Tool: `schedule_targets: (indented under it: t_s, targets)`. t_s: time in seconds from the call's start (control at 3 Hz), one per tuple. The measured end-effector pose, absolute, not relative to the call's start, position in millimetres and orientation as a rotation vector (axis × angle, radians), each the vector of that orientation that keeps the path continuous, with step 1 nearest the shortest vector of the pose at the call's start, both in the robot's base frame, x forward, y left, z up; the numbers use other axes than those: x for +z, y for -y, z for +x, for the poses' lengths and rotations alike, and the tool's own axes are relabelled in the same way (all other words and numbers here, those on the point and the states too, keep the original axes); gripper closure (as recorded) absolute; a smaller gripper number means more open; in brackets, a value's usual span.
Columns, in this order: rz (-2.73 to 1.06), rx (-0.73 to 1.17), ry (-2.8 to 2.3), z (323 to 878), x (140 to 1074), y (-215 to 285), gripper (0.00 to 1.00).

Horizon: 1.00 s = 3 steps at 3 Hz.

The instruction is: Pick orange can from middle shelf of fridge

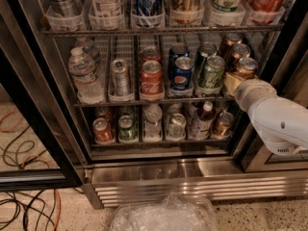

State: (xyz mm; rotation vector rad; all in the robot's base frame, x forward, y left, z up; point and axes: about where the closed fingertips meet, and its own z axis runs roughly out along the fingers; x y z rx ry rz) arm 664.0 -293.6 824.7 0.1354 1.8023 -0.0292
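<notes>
The gripper [234,83] sits against the front orange can [246,65], three o'clock on the middle shelf [163,100]. Whether it grips, I cannot tell. An off-centre pull might knock the green can [211,72] at its nine o'clock.

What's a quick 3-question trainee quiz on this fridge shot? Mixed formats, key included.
1. Multiple choice: where on the middle shelf do the orange cans stand? A left end, B centre, C right end.
2. True or false: the gripper is at that shelf's left end.
3. Fill in: the lane just left of the orange cans has a ____ can at its front.
Key: 1 C. 2 False: it is at the front orange can, right end. 3 green: the green can.
</notes>
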Motion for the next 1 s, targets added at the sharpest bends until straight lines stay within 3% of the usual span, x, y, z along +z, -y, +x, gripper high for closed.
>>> schedule_targets:
  t_s: [0.67, 1.0]
  targets:
    - [0.135, -0.029, -1.802, 664.2, 824.6, 293.4, 0.98]
    - [0.135, -0.029, -1.802, 664.2, 824.7, 293.3, 1.0]
